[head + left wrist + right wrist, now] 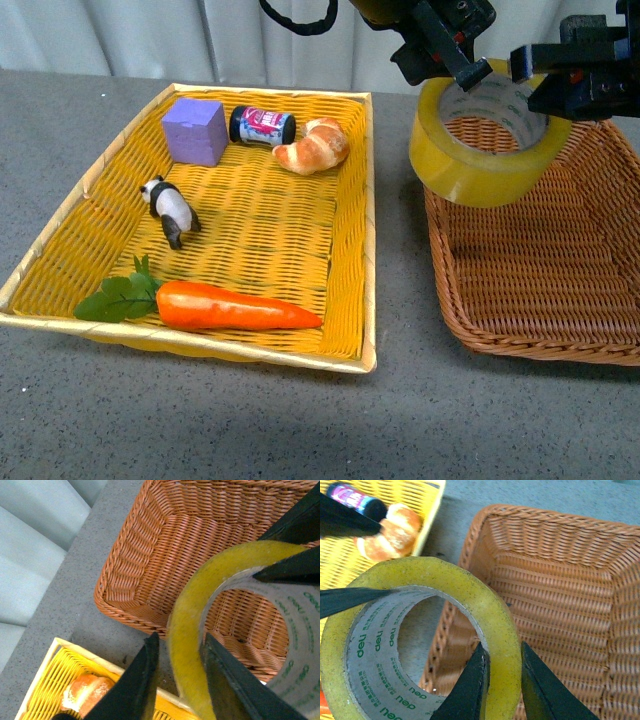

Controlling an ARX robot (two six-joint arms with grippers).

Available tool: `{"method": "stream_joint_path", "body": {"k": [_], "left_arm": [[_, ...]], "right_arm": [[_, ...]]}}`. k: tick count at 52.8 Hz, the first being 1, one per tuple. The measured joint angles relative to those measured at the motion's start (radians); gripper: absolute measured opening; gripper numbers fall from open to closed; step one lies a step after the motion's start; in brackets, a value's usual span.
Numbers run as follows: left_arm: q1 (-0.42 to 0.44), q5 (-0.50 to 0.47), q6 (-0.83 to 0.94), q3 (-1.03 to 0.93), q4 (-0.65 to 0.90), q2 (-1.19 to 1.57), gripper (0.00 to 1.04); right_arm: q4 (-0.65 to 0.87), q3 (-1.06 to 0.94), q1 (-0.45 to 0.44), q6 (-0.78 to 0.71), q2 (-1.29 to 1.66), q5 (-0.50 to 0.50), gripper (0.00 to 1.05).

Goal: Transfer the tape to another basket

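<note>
The tape (478,160), a wide yellowish roll with a white printed core, hangs in the air over the left rim of the dark brown wicker basket (452,295). My right gripper (535,82) is shut on the roll's wall on its right side; in the right wrist view the jaws (503,649) press the tape (420,575) from inside and outside. My left gripper (470,72) is open, its jaws straddling the roll's far left wall with gaps on both sides, as the left wrist view (181,640) shows around the tape (186,605). The brown basket (150,545) (555,580) lies below, with nothing in it.
The bright yellow basket (352,250) sits to the left of the brown one, with a strip of grey table between them. It holds a purple cube (195,130), a small can (262,127), a croissant (313,147), a panda figure (170,210) and a carrot (235,307).
</note>
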Motion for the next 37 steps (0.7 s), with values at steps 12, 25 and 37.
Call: {"method": "stream_joint_path", "body": {"k": [12, 25, 37], "left_arm": [[0.001, -0.106, -0.054, -0.028, 0.088, -0.006, 0.71], [0.044, -0.309, -0.252, -0.14, 0.323, -0.036, 0.99], [0.15, -0.533, -0.461, -0.265, 0.495, -0.071, 0.98]], "right_arm": [[0.006, 0.0, -0.027, -0.017, 0.028, 0.04, 0.13], [0.029, 0.0, -0.074, -0.015, 0.087, 0.047, 0.13], [0.083, -0.012, -0.124, 0.004, 0.197, 0.047, 0.13]]}}
